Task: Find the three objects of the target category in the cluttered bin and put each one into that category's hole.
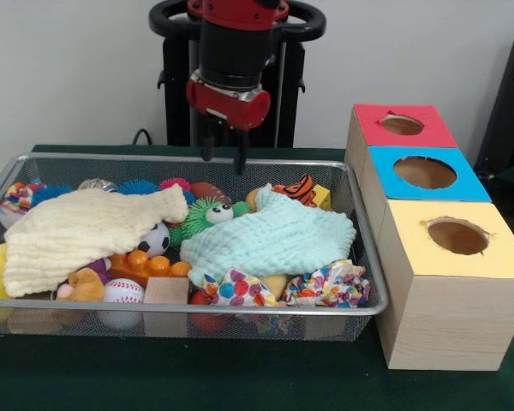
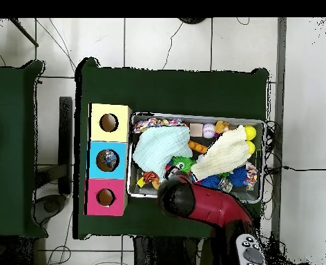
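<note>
Front view faces robot closely; overhead looks straight down; both share the bin [image 1: 188, 163]

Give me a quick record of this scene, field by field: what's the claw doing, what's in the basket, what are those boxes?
claw: empty, fingers apart, hanging over the bin's far edge
bin: wire mesh, crowded with toys
cloths: yellow cloth and blue cloth draped over the toys
visible toys: baseball, wood block, orange brick
boxes: red, blue, yellow, one hole atop each

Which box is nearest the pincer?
The red box, last in the row on the robot's side, next to the blue box. The yellow box sits farthest from the pincer, which hangs over the bin's back edge.
</note>
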Robot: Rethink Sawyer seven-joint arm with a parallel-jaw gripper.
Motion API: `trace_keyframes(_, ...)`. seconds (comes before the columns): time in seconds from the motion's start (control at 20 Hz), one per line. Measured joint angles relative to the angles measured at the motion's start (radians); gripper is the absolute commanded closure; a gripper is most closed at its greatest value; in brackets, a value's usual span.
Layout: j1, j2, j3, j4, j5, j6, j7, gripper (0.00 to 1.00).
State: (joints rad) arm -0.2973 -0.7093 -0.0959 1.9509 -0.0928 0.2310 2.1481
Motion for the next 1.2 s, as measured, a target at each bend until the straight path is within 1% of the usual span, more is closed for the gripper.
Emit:
trace_keyframes(0.35, -0.072, 0.0, 0.0, -0.012, 0.0, 0.0, 0.0, 0.0)
trace_keyframes(0.8, -0.117, 0.0, 0.003, -0.013, 0.0, 0.0, 0.0, 0.0)
trace_keyframes(1.2, -0.133, 0.005, 0.013, -0.016, -0.002, 0.0, 0.0, 0.0)
